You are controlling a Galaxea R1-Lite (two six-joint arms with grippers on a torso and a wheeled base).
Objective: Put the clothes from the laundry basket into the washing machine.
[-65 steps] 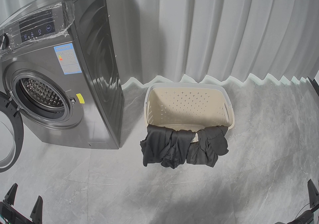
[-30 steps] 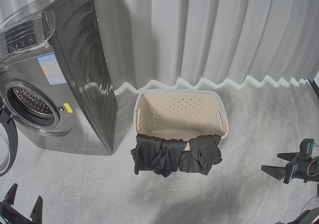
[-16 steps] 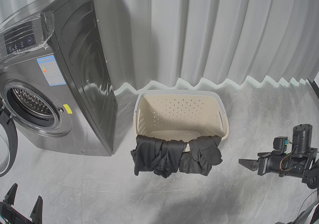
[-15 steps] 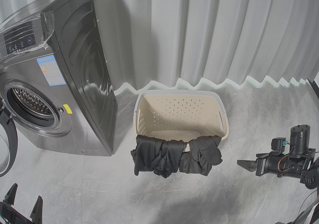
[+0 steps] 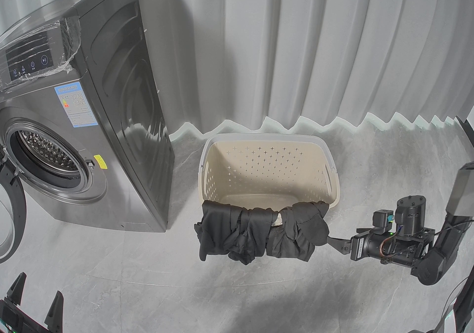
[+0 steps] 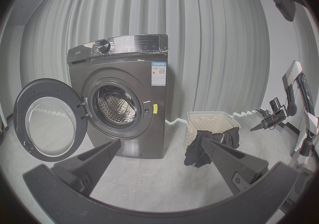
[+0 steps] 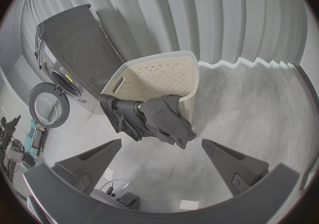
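A cream laundry basket (image 5: 269,161) stands on the floor to the right of the grey washing machine (image 5: 113,102). Dark clothes (image 5: 256,233) hang over the basket's near rim. The machine's round door (image 5: 10,215) is swung open and the drum (image 5: 47,156) shows. My right gripper (image 5: 337,243) is open, low, just right of the clothes' right end and apart from them; in its wrist view the clothes (image 7: 149,118) lie ahead of the gripper (image 7: 161,141). My left gripper (image 5: 38,287) is open at the near left, its wrist view (image 6: 160,141) facing the machine (image 6: 133,68).
A white pleated curtain (image 5: 306,38) closes off the back. The grey stone floor (image 5: 148,260) lies bare between machine, basket and me. The basket's far side sits close to the curtain hem. Some equipment (image 7: 13,141) stands beyond the open door.
The head camera shifted between the first two frames. My right arm came in from the right and moved left toward the clothes' right end. The left gripper, basket and clothes stayed put.
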